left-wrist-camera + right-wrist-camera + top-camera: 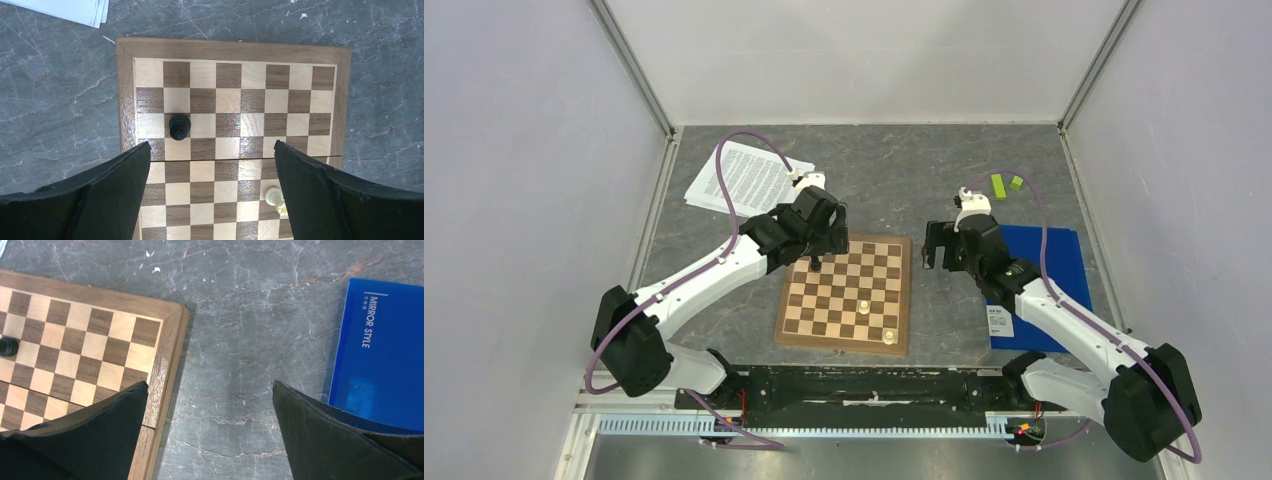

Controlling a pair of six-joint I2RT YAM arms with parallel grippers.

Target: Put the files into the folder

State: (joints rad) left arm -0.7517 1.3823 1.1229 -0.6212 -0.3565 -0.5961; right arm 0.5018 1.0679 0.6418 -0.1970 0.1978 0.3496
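Observation:
The files (746, 178), a thin stack of white printed sheets, lie at the back left of the table; a corner shows in the left wrist view (75, 11). The blue folder (1049, 262) lies closed at the right, partly under the right arm, and shows in the right wrist view (380, 355). My left gripper (824, 240) is open and empty above the far left part of the chessboard (849, 295). My right gripper (936, 250) is open and empty above bare table between the chessboard and the folder.
The wooden chessboard sits in the middle with a black piece (179, 126) and two white pieces (863, 306) on it. Two small green blocks (1006, 184) lie at the back right. White walls enclose the table on three sides.

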